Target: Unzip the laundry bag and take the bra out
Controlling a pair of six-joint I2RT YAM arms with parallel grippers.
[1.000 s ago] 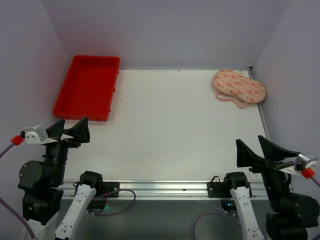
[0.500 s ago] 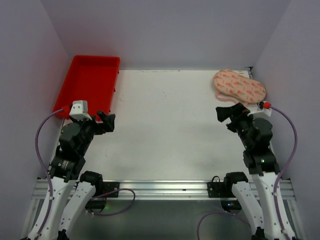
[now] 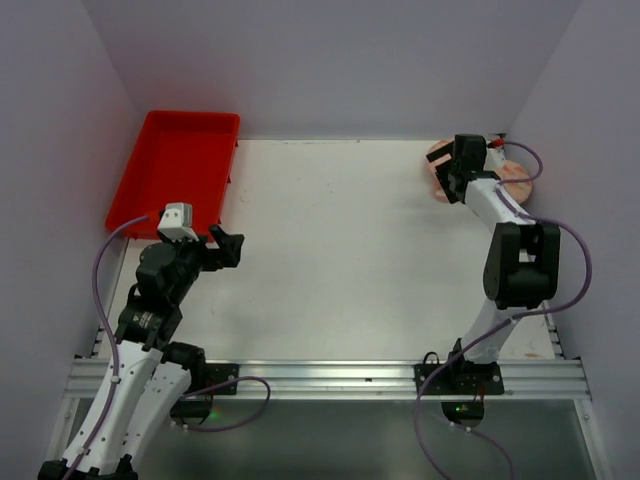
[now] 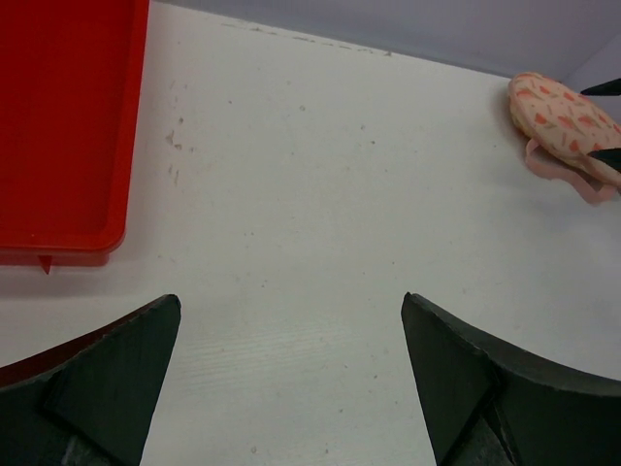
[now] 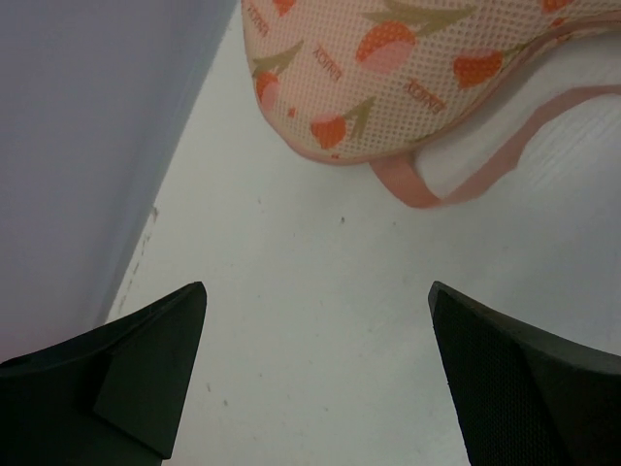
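Observation:
The laundry bag (image 5: 388, 68) is a cream-pink padded case with orange-red print and a pink strap loop (image 5: 466, 184). It lies at the table's back right corner. In the top view the right arm hides most of the bag (image 3: 516, 172). My right gripper (image 5: 316, 286) is open and empty, hovering over bare table just short of the bag's near end (image 3: 455, 172). My left gripper (image 3: 228, 245) is open and empty over the table's left side, near the red tray's front corner. From the left wrist view the bag (image 4: 563, 121) is far off. No bra shows.
A red plastic tray (image 3: 180, 175) stands at the back left and also shows in the left wrist view (image 4: 58, 116). Lilac walls close in the table; the right wall (image 5: 87, 146) stands close beside the right gripper. The white table (image 3: 340, 240) lies between the arms.
The right arm has stretched far forward from mid-table to the bag at the back right corner. The left gripper has shifted slightly right and down.

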